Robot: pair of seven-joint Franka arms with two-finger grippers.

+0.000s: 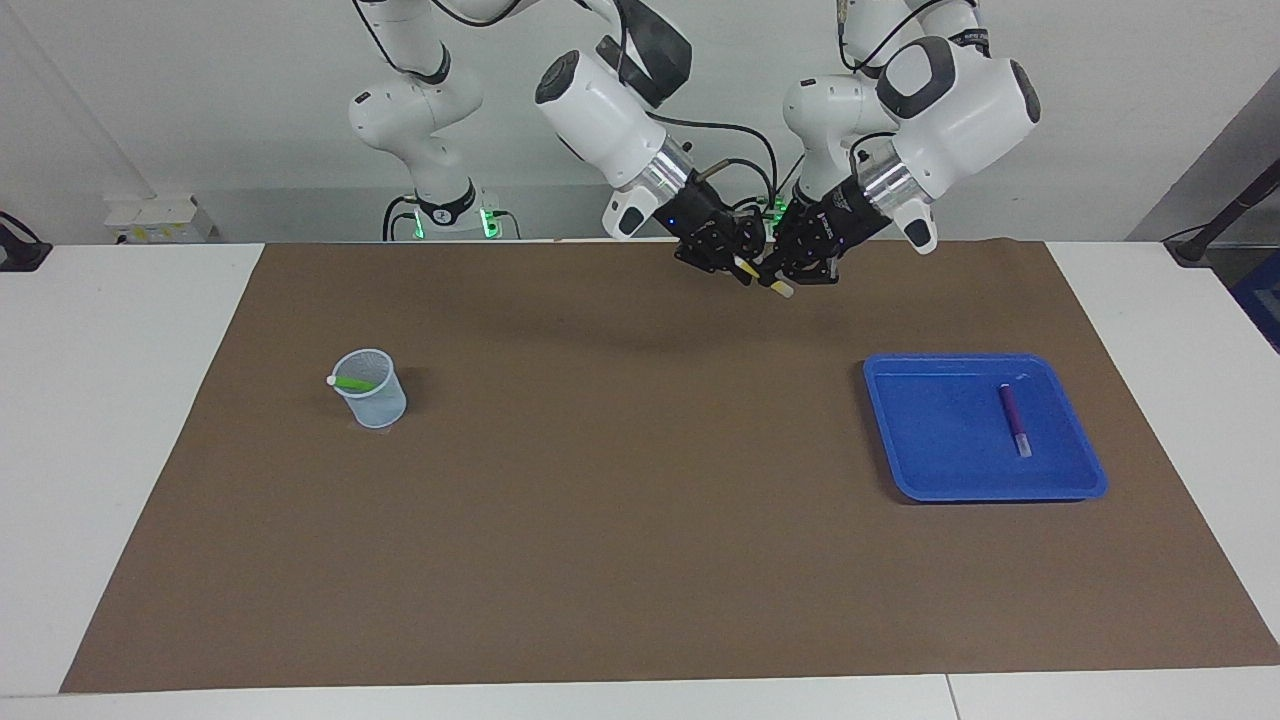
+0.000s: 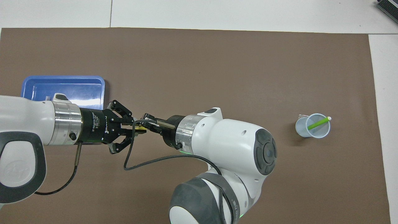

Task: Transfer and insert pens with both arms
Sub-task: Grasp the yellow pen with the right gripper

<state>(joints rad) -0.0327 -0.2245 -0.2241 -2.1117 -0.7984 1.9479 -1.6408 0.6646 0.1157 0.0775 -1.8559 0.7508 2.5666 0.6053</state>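
A yellow pen [image 1: 768, 282] hangs in the air over the mat's edge closest to the robots, between both grippers. My left gripper [image 1: 783, 275] [image 2: 136, 129] is shut on one end of it. My right gripper [image 1: 745, 268] [image 2: 146, 124] is closing on its other end. Only a small yellow bit of this pen [image 2: 141, 128] shows from overhead. A green pen [image 1: 352, 383] [image 2: 317, 123] leans inside a clear cup [image 1: 378, 405] [image 2: 303, 130] toward the right arm's end. A purple pen [image 1: 1012, 415] lies in the blue tray [image 1: 940, 470] [image 2: 62, 81].
A brown mat [image 1: 640, 520] covers most of the white table. The tray sits toward the left arm's end. In the overhead view the left arm covers part of the tray. A black cable [image 2: 155, 161] loops under the right wrist.
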